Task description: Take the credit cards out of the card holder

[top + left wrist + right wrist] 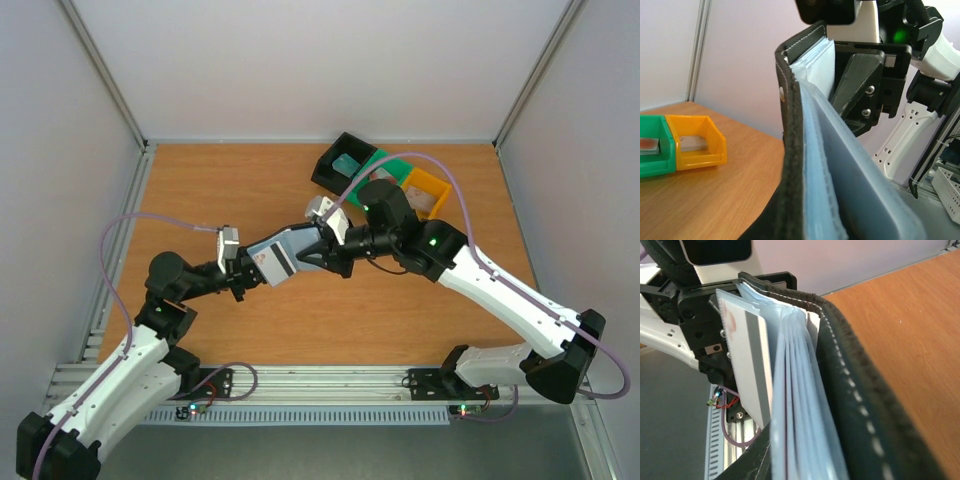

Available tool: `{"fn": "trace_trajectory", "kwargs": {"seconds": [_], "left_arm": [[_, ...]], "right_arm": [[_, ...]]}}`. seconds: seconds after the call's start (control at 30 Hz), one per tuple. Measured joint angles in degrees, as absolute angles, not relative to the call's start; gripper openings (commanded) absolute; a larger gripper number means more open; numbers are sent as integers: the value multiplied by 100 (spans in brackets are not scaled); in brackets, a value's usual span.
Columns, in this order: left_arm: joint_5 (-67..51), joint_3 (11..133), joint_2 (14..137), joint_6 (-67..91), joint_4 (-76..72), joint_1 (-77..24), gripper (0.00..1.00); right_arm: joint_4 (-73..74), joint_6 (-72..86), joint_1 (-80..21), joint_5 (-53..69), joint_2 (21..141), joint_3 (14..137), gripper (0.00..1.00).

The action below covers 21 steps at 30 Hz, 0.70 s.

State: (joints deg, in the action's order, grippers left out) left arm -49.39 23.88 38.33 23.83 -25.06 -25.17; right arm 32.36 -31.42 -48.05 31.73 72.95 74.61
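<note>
The card holder [285, 255] hangs above the middle of the table between both arms, with its black cover [792, 150] and pale blue pockets [800, 405] edge-on. My left gripper [250, 266] is shut on its left end; its fingers are hidden behind the holder in the left wrist view. My right gripper [318, 250] is part open around the right end, with the pocket layers filling its jaws [805, 450]. A whitish credit card [747, 365] with a red mark sticks out of the pockets. A teal card [347, 163] lies in the black tray [330, 172].
The green tray [388, 163] and the orange tray [432, 183] stand beside the black tray at the back right. The green tray [652, 165] holds a reddish card [647, 145], and the orange tray [695, 157] holds a pale one [690, 142]. Bare wood lies below the holder.
</note>
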Motion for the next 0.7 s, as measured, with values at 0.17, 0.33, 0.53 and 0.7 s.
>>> {"fn": "trace_trajectory", "kwargs": {"seconds": [0.17,0.33,0.53,0.7], "left_arm": [[-4930,2388,3830,2377,-2493,-2523,0],[-3999,2803,3863,1682,-864,-2556,0],[-1612,4045,4578,-1247,2268,-2683,0],[-432,4515,5022,-2659,3662,-2884,0]], "right_arm": [[3411,-3192,-4755,3020,7157,7463,48],[3496,-3238,-4722,2781,7159,7461,60],[3387,-3142,-4711,2386,7161,7231,67],[3245,-3083,-4654,2246,7150,6882,69]]}}
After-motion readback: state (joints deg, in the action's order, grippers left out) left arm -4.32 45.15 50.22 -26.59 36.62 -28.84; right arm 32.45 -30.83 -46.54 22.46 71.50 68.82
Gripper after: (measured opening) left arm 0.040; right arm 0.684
